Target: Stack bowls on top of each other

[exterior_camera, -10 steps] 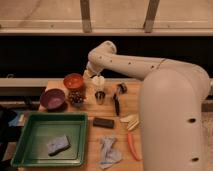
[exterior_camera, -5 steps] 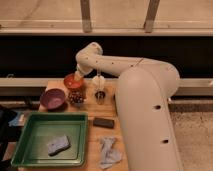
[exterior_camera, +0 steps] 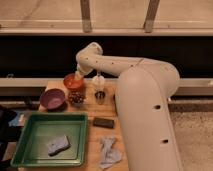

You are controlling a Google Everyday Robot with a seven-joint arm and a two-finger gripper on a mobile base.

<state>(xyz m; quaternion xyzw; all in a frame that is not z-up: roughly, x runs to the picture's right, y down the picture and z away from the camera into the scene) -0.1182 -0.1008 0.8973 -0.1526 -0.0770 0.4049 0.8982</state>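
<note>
The orange-red bowl [exterior_camera: 73,81] sits at the back left of the wooden table [exterior_camera: 95,132]. The purple bowl [exterior_camera: 52,99] rests apart from it, to its front left. My gripper [exterior_camera: 78,76] hangs at the end of the white arm, right over the orange bowl's right rim but well above it. Its jaws stand open, and the bowl still rests on the table. The arm's big white body covers the right side of the table.
A large green tray [exterior_camera: 30,150] holding a grey-blue sponge [exterior_camera: 57,145] fills the front left. Two small cups [exterior_camera: 76,97] [exterior_camera: 100,95] and a white bottle [exterior_camera: 98,80] stand just right of the bowls. A black block [exterior_camera: 103,122] and a crumpled cloth [exterior_camera: 109,152] lie nearer the front.
The arm has swung left and down, carrying the gripper from the table's middle to the orange bowl. Both bowls stay where they were.
</note>
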